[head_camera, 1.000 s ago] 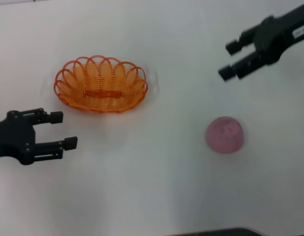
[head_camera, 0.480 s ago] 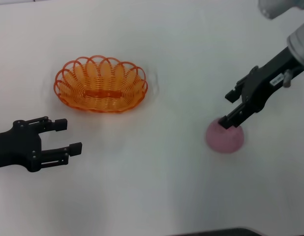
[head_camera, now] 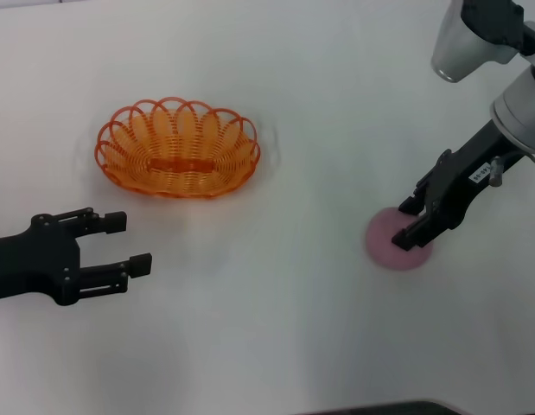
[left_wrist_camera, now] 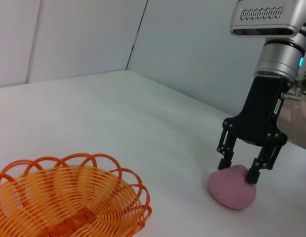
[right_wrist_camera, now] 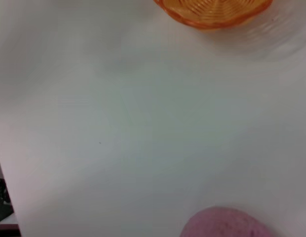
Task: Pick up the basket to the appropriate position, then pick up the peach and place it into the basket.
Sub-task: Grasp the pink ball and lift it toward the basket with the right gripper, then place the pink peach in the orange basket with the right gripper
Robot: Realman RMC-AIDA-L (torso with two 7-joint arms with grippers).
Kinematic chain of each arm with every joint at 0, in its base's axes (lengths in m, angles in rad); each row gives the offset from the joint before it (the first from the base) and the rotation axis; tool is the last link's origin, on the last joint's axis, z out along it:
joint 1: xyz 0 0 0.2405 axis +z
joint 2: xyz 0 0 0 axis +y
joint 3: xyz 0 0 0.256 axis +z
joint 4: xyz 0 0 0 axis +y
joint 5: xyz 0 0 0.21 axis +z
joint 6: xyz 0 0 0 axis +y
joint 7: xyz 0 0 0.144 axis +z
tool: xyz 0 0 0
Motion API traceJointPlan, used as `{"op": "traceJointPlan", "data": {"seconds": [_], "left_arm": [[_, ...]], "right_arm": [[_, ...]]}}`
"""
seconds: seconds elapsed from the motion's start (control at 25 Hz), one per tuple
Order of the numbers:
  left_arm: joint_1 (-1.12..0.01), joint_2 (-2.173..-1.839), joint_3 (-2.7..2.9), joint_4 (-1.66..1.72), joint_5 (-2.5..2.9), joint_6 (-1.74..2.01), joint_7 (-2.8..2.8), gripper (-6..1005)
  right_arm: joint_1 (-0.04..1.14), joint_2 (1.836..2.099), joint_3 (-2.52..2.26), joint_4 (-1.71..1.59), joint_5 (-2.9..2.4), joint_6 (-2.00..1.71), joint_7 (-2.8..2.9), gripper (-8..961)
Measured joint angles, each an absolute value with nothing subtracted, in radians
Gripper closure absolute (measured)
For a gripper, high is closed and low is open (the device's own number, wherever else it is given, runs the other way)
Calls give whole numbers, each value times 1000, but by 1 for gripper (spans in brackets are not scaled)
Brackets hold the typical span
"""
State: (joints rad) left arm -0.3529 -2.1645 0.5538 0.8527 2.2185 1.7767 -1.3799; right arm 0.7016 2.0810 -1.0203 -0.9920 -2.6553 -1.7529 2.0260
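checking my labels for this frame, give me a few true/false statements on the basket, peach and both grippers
1. The peach lies inside the basket. False: it sits on the white table, well apart from the basket.
2. The right gripper is open, one finger on each side of the peach. True.
3. The left gripper is shut on the basket's rim. False: it is open, apart from the basket, nearer the robot.
4. The basket holds nothing. True.
5. The right gripper has lifted the peach off the table. False: in the left wrist view the peach rests on the table.
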Motion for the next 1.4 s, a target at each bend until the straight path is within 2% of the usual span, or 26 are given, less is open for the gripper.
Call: {"op": "traceJointPlan", "data": {"seconds": [0.12,0.24,0.64,1.12,1.4], "left_arm": [[-351,-2164,554,853,2218,1777,-1380,220],[-350,-2164,554,853,2218,1777,-1379,220],[-350,-2164,554,853,2216,1782,-1385,229],[-350,-2165,554,853,2217,1783,-1390,231],[-340,-2167,554,851,2203,1781,-1386,230]], "right_arm": [[699,2082,-1021,-992,-2656,-1753,2025,286],[699,2083,-1021,-992,-2656,-1753,2025,536],[698,2083,-1023,-991,-2657,-1754,2021,775],[664,2082,-888,-1082,-2306,-1778,1860,880],[663,2090,-892,-700,-1968,-1567,1447,910]]}}
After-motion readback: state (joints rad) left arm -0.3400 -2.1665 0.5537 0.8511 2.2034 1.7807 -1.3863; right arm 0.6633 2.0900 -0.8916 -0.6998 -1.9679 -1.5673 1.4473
